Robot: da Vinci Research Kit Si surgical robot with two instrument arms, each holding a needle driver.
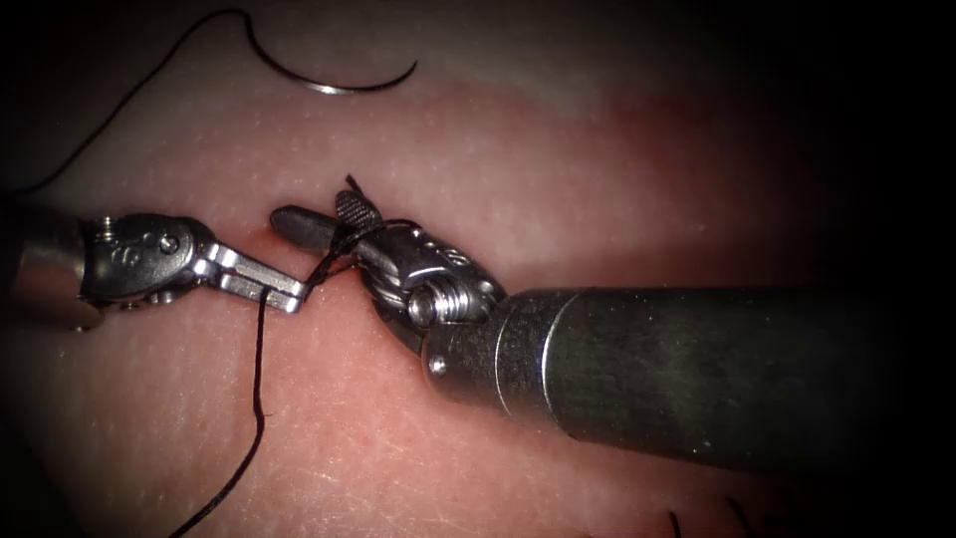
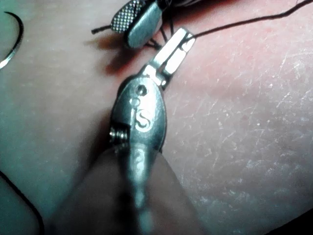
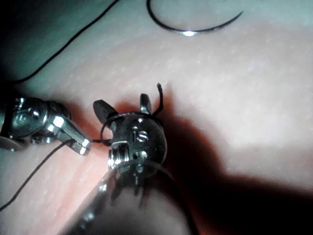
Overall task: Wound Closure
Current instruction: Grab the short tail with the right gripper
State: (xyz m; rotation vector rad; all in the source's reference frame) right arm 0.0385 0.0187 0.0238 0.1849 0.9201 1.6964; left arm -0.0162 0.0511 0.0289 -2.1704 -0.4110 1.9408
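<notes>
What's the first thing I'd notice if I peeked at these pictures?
Two shiny metal tools meeting in the middle of the pink tissue. The left tool pinches the black thread, and the right tool has its jaws open with thread wrapped around them. Farther up, the curved needle lies loose on the tissue, with nothing holding it.

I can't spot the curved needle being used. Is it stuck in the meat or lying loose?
Loose. The needle lies flat on the tissue, whole curve showing, away from both tools; neither holds it.
</notes>
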